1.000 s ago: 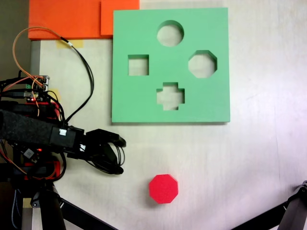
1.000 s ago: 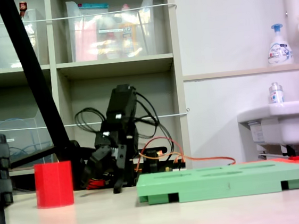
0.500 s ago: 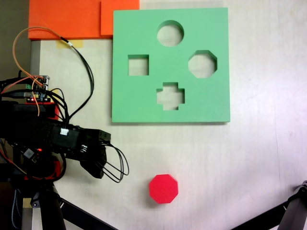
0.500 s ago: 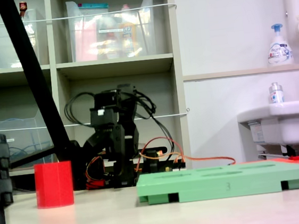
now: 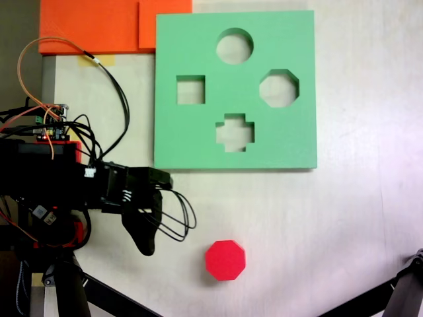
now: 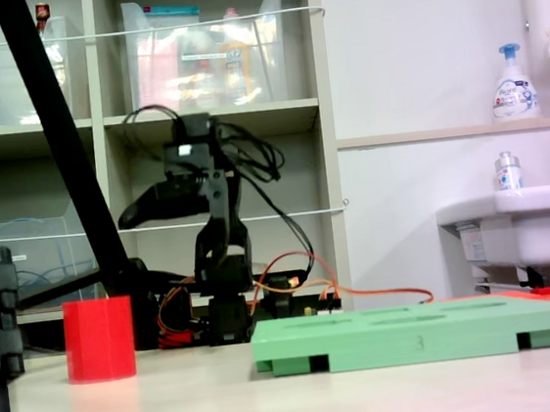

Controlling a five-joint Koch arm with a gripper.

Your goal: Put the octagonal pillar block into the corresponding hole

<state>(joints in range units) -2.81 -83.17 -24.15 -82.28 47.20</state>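
Since half a second ago the arm has lifted almost straight up: in a fixed view from the side the jaws [image 6: 131,219] now hang high above the surface, level with the shelf's lower bay, where before they sat folded low near the base. From above, the jaws [image 5: 147,247] point down the picture toward the octagonal pillar block [image 5: 225,259], near it but apart and to its left. They are open. The red block stands upright on the bare tabletop, well below the green foam board [image 5: 198,142], and in the side view it sits at the left [image 6: 99,339], clear of the board [image 6: 416,331]. The octagonal hole [image 5: 279,88] lies at the board's right side, empty, beside the round, square and cross cutouts.
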